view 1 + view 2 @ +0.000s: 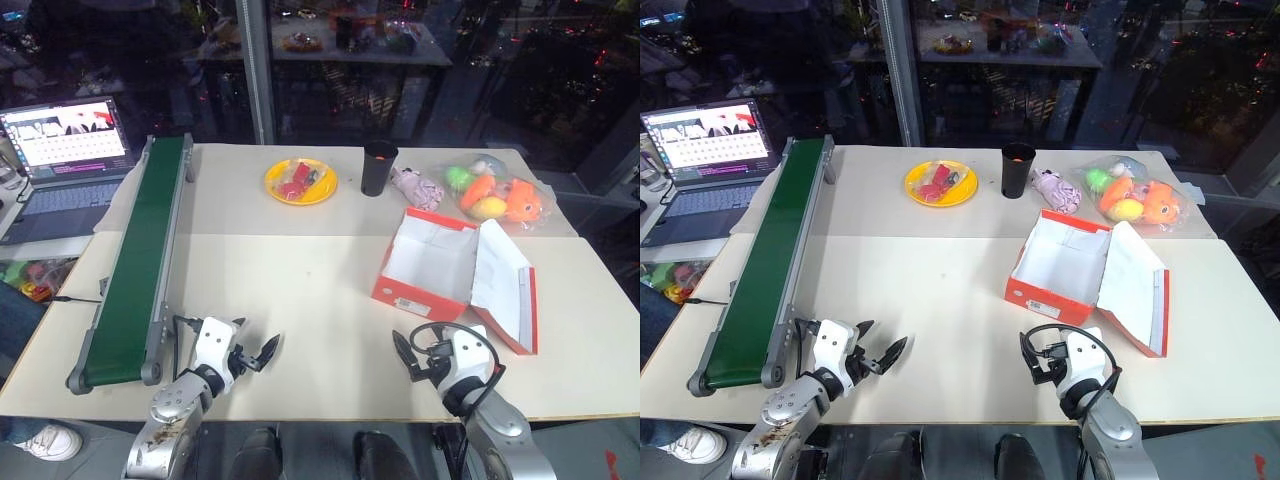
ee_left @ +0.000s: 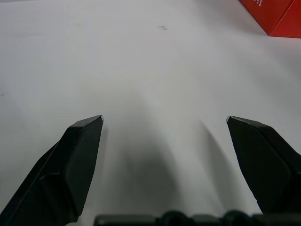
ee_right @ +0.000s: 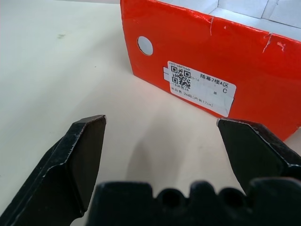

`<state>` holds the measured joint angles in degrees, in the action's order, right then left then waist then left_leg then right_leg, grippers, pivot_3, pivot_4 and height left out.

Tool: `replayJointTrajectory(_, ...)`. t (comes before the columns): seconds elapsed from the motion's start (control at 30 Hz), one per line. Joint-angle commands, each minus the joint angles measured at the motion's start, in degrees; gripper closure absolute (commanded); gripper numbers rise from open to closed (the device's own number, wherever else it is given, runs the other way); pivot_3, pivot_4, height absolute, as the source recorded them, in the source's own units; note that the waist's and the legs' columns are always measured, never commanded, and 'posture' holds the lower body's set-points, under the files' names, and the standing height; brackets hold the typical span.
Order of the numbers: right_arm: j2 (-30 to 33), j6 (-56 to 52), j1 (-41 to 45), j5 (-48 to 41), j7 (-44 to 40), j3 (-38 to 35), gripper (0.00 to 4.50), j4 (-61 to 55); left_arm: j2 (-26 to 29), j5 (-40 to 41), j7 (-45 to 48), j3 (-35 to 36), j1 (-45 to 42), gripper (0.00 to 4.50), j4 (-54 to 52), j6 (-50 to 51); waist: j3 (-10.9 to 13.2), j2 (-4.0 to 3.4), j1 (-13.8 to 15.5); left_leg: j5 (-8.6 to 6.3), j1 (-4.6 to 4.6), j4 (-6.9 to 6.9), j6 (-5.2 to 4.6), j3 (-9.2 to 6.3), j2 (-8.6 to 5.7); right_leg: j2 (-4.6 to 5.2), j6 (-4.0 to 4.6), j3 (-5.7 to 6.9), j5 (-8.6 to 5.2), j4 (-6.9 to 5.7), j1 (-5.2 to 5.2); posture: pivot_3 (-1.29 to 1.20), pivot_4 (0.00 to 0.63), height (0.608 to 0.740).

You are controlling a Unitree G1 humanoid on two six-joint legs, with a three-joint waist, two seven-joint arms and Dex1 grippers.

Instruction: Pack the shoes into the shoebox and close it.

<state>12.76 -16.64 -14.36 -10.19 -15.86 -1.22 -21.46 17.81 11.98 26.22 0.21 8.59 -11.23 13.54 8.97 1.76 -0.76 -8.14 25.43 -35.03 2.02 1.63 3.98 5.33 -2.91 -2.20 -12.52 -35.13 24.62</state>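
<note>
From left to right on the table (image 1: 300, 290): a green conveyor (image 1: 135, 270) runs along the left edge, my left gripper (image 1: 258, 354) hangs low at the near edge with its fingers spread wide and nothing between them, my right gripper (image 1: 410, 358) sits the same way, released and empty, and the shoebox (image 1: 425, 265) lies beyond it. The box is open, white inside, with no shoes in it, and its lid (image 1: 500, 280) is folded out at a slant on the box's right side. From my right gripper the box is at about twelve o'clock, close by, its labelled short end (image 3: 200, 87) facing the fingers; from my left gripper it is at about two o'clock and well apart. So the right arm is plainly the nearer one. The box's long axis runs from seven to one o'clock, away from me, the hinge along the right long side. I see no shoes on the table, so I judge packing cannot begin yet; closing would mean swinging the lid leftward over the box.
</note>
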Motion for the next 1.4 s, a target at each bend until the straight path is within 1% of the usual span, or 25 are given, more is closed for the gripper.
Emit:
replayJointTrajectory(0.03, 0.5, 0.5, -0.7, -0.9, 0.9, -3.1, 0.01, -3.6, 0.7, 0.4, 1.5, 0.5, -4.5, 0.00, 0.9, -2.0, 0.0, 0.00, 0.0, 0.00, 0.00, 0.00, 0.00, 0.00, 0.00, 0.00, 0.00, 0.00, 0.00, 0.00, 0.00, 0.00, 0.150, 0.736)
replayJointTrajectory(0.13, 0.9, -4.6, -1.3, -5.1, 2.5, -8.4, 0.01, -11.8, 1.7, 1.2, 2.1, 2.8, -16.0, 0.00, 6.1, -3.3, 0.1, 0.02, 1.4, 0.00, 0.01, -0.02, 0.01, -0.02, 0.00, -0.01, -0.01, 0.07, 0.01, -0.06, 0.01, 0.00, 0.150, 0.736)
replayJointTrajectory(0.2, 2.1, -9.0, 0.2, -8.4, 2.9, -10.8, 0.01, -16.8, 2.3, 1.3, 2.8, 3.7, -21.5, 0.00, 9.4, -5.0, 0.1, 0.00, 1.5, 0.00, 0.06, -0.02, 0.01, -0.04, 0.01, -0.03, 0.02, 0.08, 0.04, -0.06, 0.17, 0.00, 0.150, 0.736)
replayJointTrajectory(0.27, 3.7, -13.9, 2.9, -12.9, 3.5, -13.7, 0.01, -20.8, 2.4, 3.6, 5.7, 4.3, -26.8, 0.00, 11.3, -5.5, 0.0, 0.02, 1.2, 0.00, -0.09, -0.13, 0.02, -0.05, -0.01, -0.04, -0.02, 0.04, 0.10, 0.05, -0.36, 0.00, 0.150, 0.736)
replayJointTrajectory(0.33, 5.9, -18.9, 6.6, -18.2, 3.8, -16.3, 0.01, -23.7, 2.6, 5.0, 7.7, 4.3, -31.2, 0.00, 12.3, -5.5, 0.0, 0.05, 0.8, 0.01, -0.20, -0.31, 0.01, -0.04, -0.02, -0.04, -0.05, 0.00, 0.11, 0.04, -0.49, 0.00, 0.150, 0.736)
replayJointTrajectory(0.43, 9.3, -25.3, 12.6, -25.7, 4.9, -19.5, 0.01, -26.0, 2.5, 5.6, 8.0, 4.8, -36.1, 0.00, 13.5, -5.4, 0.0, 0.08, 0.6, 0.08, -0.13, -0.32, -0.10, -0.06, -0.02, -0.10, -0.14, -0.06, 0.14, 0.02, -0.43, 0.00, 0.150, 0.736)
replayJointTrajectory(0.47, 10.5, -27.1, 15.2, -27.6, 5.2, -20.1, 0.01, -25.8, 2.7, 5.2, 7.7, 4.9, -37.8, 0.00, 14.2, -5.4, 0.0, 0.08, 0.6, 0.32, -0.12, -0.28, -0.50, -0.09, -0.01, -0.14, -0.15, -0.05, 0.12, 0.02, -0.42, 0.00, 0.150, 0.736)
replayJointTrajectory(0.5, 12.0, -28.8, 17.5, -28.8, 5.3, -20.2, 0.01, -25.4, 2.8, 4.6, 7.2, 5.0, -39.4, 0.00, 14.9, -5.6, 0.0, 0.08, 0.6, 0.34, -0.13, -0.21, -0.52, -0.13, -0.01, -0.18, -0.16, -0.06, 0.08, 0.01, -0.43, 0.00, 0.150, 0.736)
replayJointTrajectory(0.57, 15.3, -30.9, 23.2, -28.7, 4.2, -17.8, 0.01, -22.8, 3.6, 2.1, 4.3, 5.3, -42.8, 0.00, 16.3, -5.3, 0.1, 0.11, 0.6, 0.36, -0.11, -0.16, -0.56, -0.15, -0.02, -0.21, -0.22, -0.10, 0.05, 0.00, -0.41, 0.00, 0.150, 0.736)
replayJointTrajectory(0.63, 16.4, -31.4, 28.0, -28.1, 3.4, -15.1, 0.01, -19.5, 4.1, 0.2, -0.7, 6.6, -45.0, 0.00, 16.5, -3.4, 0.1, 0.17, 0.5, 0.38, -0.07, -0.18, -0.59, -0.15, -0.04, -0.22, -0.25, -0.15, 0.06, 0.01, -0.38, 0.00, 0.150, 0.736)
replayJointTrajectory(0.7, 16.2, -30.9, 30.5, -27.3, 2.6, -13.1, 0.01, -16.6, 4.5, -1.1, -4.8, 7.8, -45.8, 0.00, 15.7, -0.9, 0.1, 0.20, 0.3, 0.38, -0.10, -0.20, -0.60, -0.16, -0.03, -0.24, -0.33, -0.15, 0.10, 0.02, -0.43, 0.00, 0.150, 0.736)
replayJointTrajectory(0.83, 15.0, -25.7, 37.1, -23.1, -2.9, -5.2, 0.01, -6.9, 6.6, -2.9, -12.1, 11.6, -46.1, 0.00, 11.2, 6.5, 0.2, 0.25, -0.1, 0.39, -0.06, -0.18, -0.62, -0.16, -0.04, -0.23, -0.60, -0.16, 0.24, 0.01, -0.40, 0.00, 0.150, 0.736)
replayJointTrajectory(1.0, 13.2, -21.9, 42.5, -20.6, -8.2, -0.4, 0.01, 0.8, 8.4, -2.5, -14.5, 13.9, -44.7, 0.00, 6.2, 13.1, 0.2, 0.32, -0.1, 0.40, -0.06, -0.21, -0.64, -0.16, -0.03, -0.26, -0.61, -0.16, 0.27, -0.10, -0.35, 0.00, 0.150, 0.736)
replayJointTrajectory(1.13, 11.1, -19.6, 46.7, -20.6, -14.3, 3.4, 0.01, 6.6, 9.6, -1.8, -18.0, 19.8, -39.9, 0.00, 2.7, 21.3, 0.2, 0.32, 0.0, 0.40, -0.05, -0.21, -0.64, -0.16, -0.03, -0.25, -0.51, -0.15, 0.33, -0.09, -0.37, 0.00, 0.150, 0.736)
replayJointTrajectory(1.23, 10.0, -18.5, 48.0, -19.6, -16.9, 5.3, 0.01, 8.7, 9.6, -0.3, -19.6, 24.3, -37.4, 0.00, 0.2, 25.0, 0.2, 0.37, -0.2, 0.40, -0.05, -0.18, -0.64, -0.16, -0.02, -0.25, -0.42, -0.15, 0.38, -0.12, -0.33, 0.00, 0.150, 0.736)
replayJointTrajectory(1.4, 8.4, -17.8, 49.9, -18.5, -19.7, 7.2, 0.01, 10.9, 11.0, 0.6, -20.4, 28.9, -35.4, 0.00, 3.7, 26.0, 0.3, 0.48, -0.1, 0.40, -0.06, -0.19, -0.63, -0.17, 0.01, -0.28, -0.39, -0.13, 0.38, -0.29, -0.26, 0.00, 0.150, 0.736)
